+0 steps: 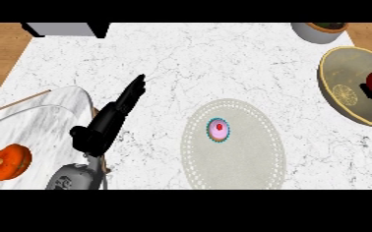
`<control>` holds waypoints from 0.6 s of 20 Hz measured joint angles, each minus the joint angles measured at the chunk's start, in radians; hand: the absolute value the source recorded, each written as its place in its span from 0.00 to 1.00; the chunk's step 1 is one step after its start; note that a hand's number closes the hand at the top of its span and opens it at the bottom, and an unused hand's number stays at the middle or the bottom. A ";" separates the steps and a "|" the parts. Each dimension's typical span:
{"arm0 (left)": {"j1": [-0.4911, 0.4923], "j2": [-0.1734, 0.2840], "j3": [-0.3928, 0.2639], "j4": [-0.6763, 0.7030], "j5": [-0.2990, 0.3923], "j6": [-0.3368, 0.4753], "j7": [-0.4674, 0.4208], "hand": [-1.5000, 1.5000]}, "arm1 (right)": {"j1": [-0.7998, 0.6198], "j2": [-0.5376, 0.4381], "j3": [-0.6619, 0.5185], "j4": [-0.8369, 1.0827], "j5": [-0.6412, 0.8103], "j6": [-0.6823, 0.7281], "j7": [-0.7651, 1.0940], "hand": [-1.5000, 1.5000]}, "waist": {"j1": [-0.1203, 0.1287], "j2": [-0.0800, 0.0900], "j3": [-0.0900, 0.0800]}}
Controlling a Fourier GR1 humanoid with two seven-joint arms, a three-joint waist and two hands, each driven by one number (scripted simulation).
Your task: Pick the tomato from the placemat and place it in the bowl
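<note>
Plainly visible near the counter's (218, 59) right edge: bowl (347, 86) holding a lemon slice (347, 94) and something red (368, 82), possibly the tomato, cut off by the frame. Toward the front edge, placemat (243, 150) carrying a cupcake (219, 130). At left, left hand (109, 120) with fingers straight, holding nothing.

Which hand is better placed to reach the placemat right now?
Left, most likely. The left hand lies open on the counter left of the placemat, holding nothing. The right hand is barely in view, so its position is hard to judge.
</note>
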 measured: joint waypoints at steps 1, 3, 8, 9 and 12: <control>0.003 -0.001 -0.002 0.000 0.001 -0.004 -0.004 0.50 | -0.027 -0.008 0.006 0.054 0.020 0.003 -0.014 1.00 | 0.002 0.001 0.000; 0.005 -0.001 -0.003 0.010 -0.003 -0.007 -0.016 0.50 | -0.059 -0.026 0.025 0.143 0.043 0.047 -0.022 1.00 | 0.008 0.003 0.000; -0.016 -0.007 -0.002 0.016 -0.001 -0.013 -0.009 0.50 | -0.158 -0.011 0.077 0.349 0.065 0.191 -0.020 0.00 | 0.021 0.007 0.001; -0.013 -0.007 -0.002 0.020 -0.002 -0.014 -0.016 0.50 | -0.181 -0.008 0.081 0.393 0.064 0.218 -0.043 0.00 | 0.022 0.007 0.001; -0.018 -0.024 -0.014 0.036 -0.022 0.001 -0.023 0.50 | -0.254 0.002 0.074 0.529 0.066 0.244 -0.142 0.00 | 0.022 0.009 0.002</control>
